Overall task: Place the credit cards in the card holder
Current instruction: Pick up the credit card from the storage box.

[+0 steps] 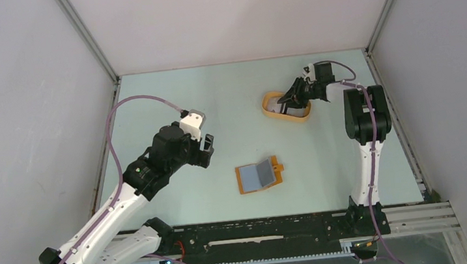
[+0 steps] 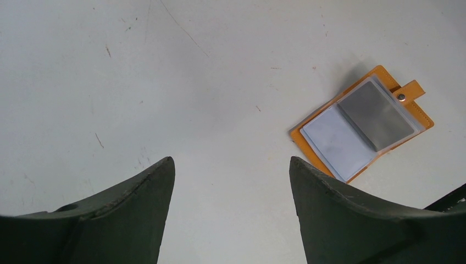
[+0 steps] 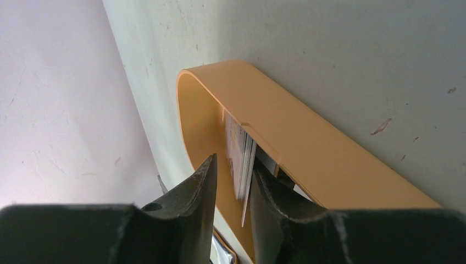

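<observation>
The right claw (image 3: 232, 165) reaches into the orange tray (image 3: 308, 148) at 1 o'clock on the surface (image 1: 214, 101). Its jaws are narrowed around a stack of credit cards (image 3: 242, 146); I cannot tell whether they pinch it. The card holder (image 1: 259, 175) lies open mid-surface, 7 o'clock from the tray. The left claw (image 2: 231, 165) hovers released at the holder's 9 o'clock.

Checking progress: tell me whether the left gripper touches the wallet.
Apart. Left wrist view shows bare table between the open left gripper and the wallet.
</observation>
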`<state>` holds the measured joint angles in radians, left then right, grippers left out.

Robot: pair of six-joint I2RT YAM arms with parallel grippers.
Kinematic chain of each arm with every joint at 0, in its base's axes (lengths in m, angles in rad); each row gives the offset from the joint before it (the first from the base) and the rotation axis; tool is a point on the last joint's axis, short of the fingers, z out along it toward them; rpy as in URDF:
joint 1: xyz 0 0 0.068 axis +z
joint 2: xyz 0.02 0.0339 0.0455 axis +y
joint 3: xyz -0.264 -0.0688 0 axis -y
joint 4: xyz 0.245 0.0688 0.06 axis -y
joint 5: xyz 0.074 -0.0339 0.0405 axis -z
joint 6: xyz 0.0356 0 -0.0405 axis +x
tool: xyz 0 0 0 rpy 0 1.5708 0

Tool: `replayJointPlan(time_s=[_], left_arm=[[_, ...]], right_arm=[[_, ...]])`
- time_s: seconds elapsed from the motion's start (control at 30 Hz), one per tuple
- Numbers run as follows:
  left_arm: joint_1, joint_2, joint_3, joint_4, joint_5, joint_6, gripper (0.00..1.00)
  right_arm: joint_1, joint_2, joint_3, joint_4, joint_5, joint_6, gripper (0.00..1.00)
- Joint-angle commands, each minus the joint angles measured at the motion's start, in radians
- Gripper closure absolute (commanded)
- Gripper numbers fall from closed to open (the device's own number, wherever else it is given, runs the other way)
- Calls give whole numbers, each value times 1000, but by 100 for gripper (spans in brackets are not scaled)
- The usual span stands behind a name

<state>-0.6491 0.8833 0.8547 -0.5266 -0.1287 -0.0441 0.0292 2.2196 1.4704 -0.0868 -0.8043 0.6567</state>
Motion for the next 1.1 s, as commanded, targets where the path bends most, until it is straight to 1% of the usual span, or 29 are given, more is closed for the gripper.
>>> replayJointPlan(time_s=[0.0,0.33,0.53,0.6,0.67,0.73,0.8,0.93,1.07], left_arm=[[8,1,-4,13,-15,21,19],[8,2,-2,12,-16,21,19],[8,3,-2,11,-17,21,19],[9,4,-2,11,-15,21,19],[8,4,-2,11,-17,21,19],[8,5,-2,11,-16,21,19],[9,5,-2,11,-18,21,18],[9,5,-2,11,-18,21,18],[8,1,-2,11,-16,21,18]], right_arm=[[-12,-65,-13,-2,11,-18,65],[-22,-82,-28,-1,4,-17,65],[-22,-94,-42,2,4,-18,71],[-22,-96,-45,-1,9,-17,75],[-22,-95,-45,-5,12,-20,84],[-22,-99,-47,-9,13,-21,89],[-22,-106,-52,-13,13,-27,92],[-59,-137,-71,-24,20,-43,100],[-73,-175,-88,-62,33,-82,100]])
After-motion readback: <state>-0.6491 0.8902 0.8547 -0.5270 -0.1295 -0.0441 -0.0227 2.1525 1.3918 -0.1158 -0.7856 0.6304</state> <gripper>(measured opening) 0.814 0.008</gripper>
